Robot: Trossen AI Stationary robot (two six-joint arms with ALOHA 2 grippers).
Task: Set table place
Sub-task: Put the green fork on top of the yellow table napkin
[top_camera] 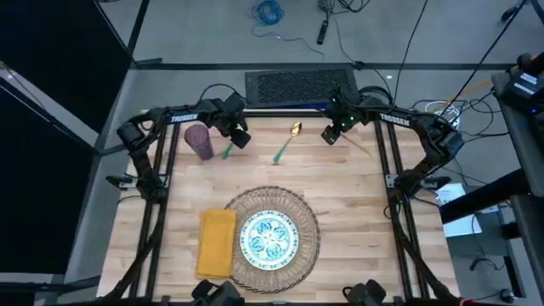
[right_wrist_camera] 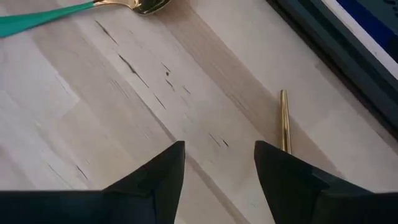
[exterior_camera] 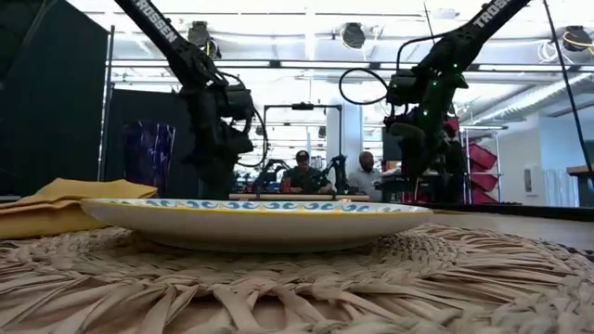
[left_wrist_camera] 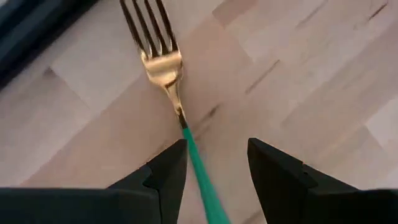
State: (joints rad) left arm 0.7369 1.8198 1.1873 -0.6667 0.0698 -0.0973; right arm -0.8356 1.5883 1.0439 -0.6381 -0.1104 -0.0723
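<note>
The left gripper [left_wrist_camera: 214,171] hangs low over the fork [left_wrist_camera: 163,65], its fingers parted wide, and the teal handle runs straight up between them, close against one finger and not yet pinched. The fork's long axis lines up with the gripper's reach, gold tines pointing away. In the high view that left gripper [top_camera: 237,136] sits upper left of the desk [top_camera: 357,191], purple cup [top_camera: 200,142] just beside it. The spoon [top_camera: 286,143] lies diagonally at upper centre, nearer the right gripper [top_camera: 331,133], open too. Mat [top_camera: 308,223], plate [top_camera: 269,240] and napkin [top_camera: 217,243] wait lower centre.
</note>
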